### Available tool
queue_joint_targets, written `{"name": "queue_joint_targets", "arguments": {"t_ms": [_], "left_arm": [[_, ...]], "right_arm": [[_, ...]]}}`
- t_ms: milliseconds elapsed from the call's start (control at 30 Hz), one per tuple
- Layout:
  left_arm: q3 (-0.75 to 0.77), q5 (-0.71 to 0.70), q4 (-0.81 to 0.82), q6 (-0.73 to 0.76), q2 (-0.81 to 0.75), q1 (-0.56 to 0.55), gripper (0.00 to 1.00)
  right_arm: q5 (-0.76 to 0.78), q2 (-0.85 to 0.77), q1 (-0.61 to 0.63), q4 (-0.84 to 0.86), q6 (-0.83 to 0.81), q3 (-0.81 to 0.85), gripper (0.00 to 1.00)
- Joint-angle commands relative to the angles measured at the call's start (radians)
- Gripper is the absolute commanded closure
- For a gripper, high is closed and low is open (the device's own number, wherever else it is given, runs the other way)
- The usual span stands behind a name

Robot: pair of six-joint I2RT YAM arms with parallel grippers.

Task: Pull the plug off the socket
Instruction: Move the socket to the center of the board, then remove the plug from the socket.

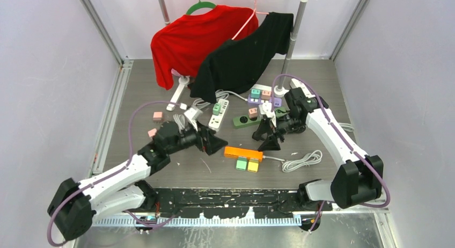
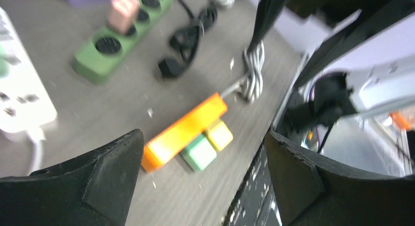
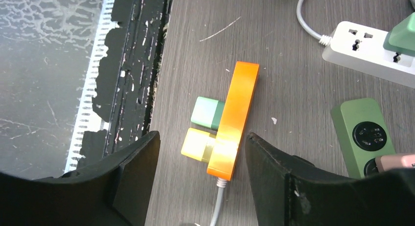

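Right wrist: your right claw [image 3: 201, 136] is spread, empty; green plug [image 3: 207, 112] just ahead of it looks light, stiff, probably slick, so pinch its sides.

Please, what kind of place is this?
Likely a robot test booth: white walls enclose the table, two robot arms are bolted at its edge, and power strips lie scattered.

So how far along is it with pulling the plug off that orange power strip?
Little looks done: the green plug and yellow plug both sit in the orange strip. In hand: nothing; the left tool and right tool are open near that strip, gripping neither plug. Left: close on a plug and pull it free.
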Motion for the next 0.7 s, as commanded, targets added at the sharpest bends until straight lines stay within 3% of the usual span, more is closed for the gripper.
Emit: {"name": "queue_joint_targets", "arguments": {"t_ms": [0,167,300,667], "left_arm": [[-0.024,-0.046,0.142,0.132,0.06,-0.137,0.07],[-0.078,-0.095,0.12,0.607,0.171,-0.268,0.04],[-0.137,-0.102,0.234,0.811,0.234,-0.269,0.0],[-0.067,0.043,0.288,0.893,0.455,-0.167,0.0]], "right_arm": [[-0.094,-0.011,-0.025,-0.068,-0.103,0.003,0.29],[-0.1,0.003,-0.024,-0.063,-0.114,-0.012,0.28],[-0.093,0.014,-0.026,-0.063,-0.121,-0.019,0.28],[-0.084,0.022,-0.025,-0.074,-0.151,-0.032,0.26]]}}
